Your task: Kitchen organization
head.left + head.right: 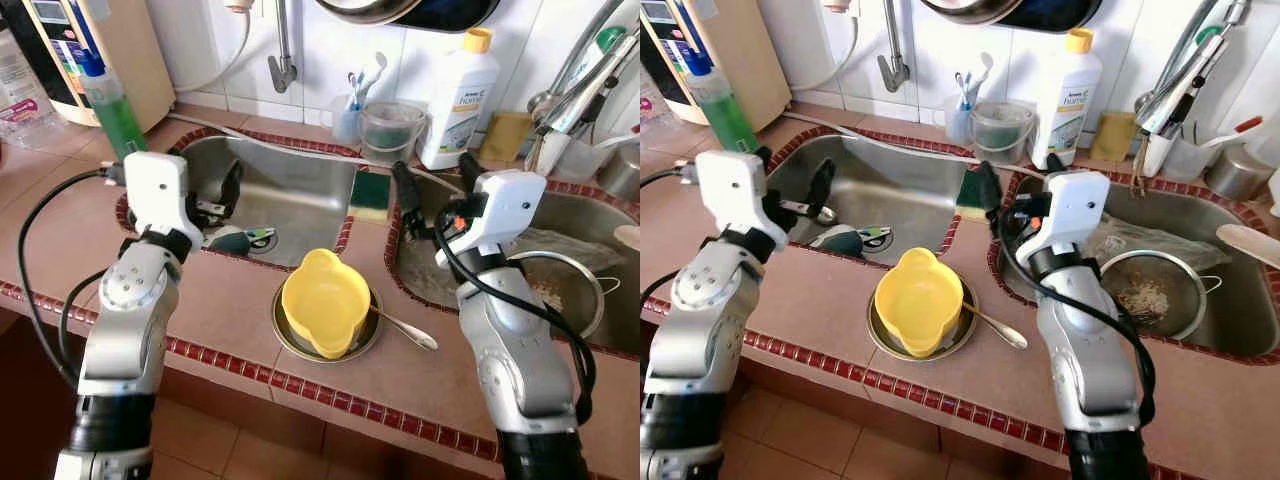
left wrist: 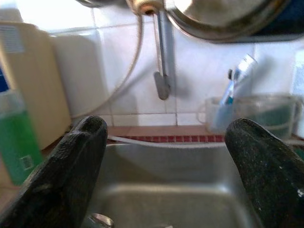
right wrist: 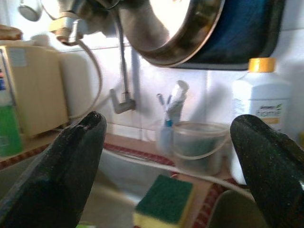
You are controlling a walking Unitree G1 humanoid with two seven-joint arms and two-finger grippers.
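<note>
Left gripper [image 1: 215, 195] spread wide over the left sink [image 1: 300, 195], holding nothing. Yellow bowl [image 1: 325, 300] in a metal dish [image 1: 285, 335] between both arms, nearer than either gripper. Spoon [image 1: 405, 328] lying rightward. Right gripper [image 1: 435, 200] agape too, probably slightly closer.

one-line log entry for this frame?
left gripper: open, over left sink | right gripper: open | yellow bowl: on plate, untouched

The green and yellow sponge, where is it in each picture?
Left eye view: sponge on the ledge between the two sinks.
Right eye view: same ledge, partly behind the right gripper.
Left wrist view: not in it.
Right wrist view: low, between the fingers.
Shared landmark: clear tub.
</note>
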